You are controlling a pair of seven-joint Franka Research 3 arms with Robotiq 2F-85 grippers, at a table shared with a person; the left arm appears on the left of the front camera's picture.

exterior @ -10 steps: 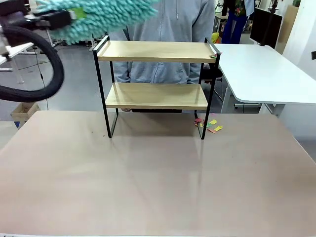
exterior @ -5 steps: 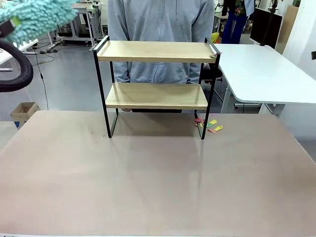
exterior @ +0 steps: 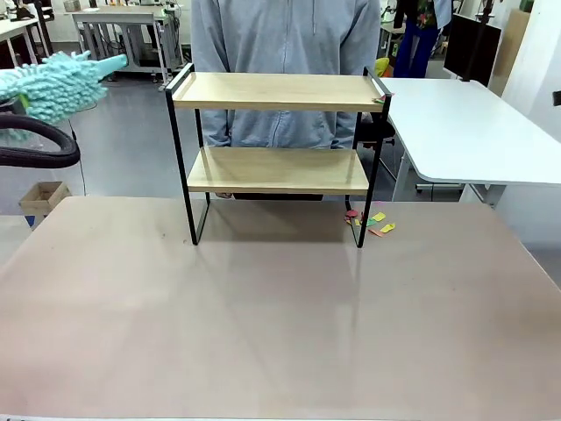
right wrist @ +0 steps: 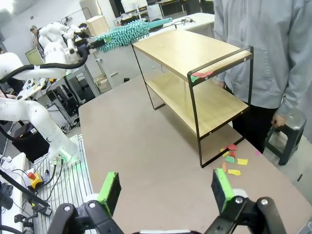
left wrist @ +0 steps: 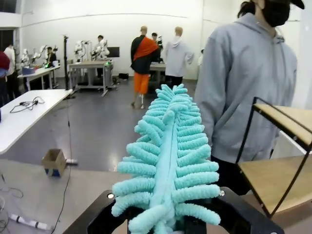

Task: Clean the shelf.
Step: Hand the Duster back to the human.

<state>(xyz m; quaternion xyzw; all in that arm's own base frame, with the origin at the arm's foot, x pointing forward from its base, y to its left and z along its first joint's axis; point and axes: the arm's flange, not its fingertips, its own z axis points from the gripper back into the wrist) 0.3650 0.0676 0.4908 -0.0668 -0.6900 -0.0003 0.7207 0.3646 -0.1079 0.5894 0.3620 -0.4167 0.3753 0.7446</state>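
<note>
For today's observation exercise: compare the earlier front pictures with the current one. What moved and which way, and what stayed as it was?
The left gripper, shut on the teal duster, has swung the duster away from above the shelf's left end, leftward and lower, toward the picture's left edge. The shelf, the coloured paper scraps by its right leg and the person behind it stayed put.

Shelf (exterior: pixel 276 145) at table's (exterior: pixel 263 324) far edge — person (exterior: pixel 280 53) behind, duster (exterior: pixel 53 83) left, paper scraps (exterior: pixel 372 224) right.
</note>
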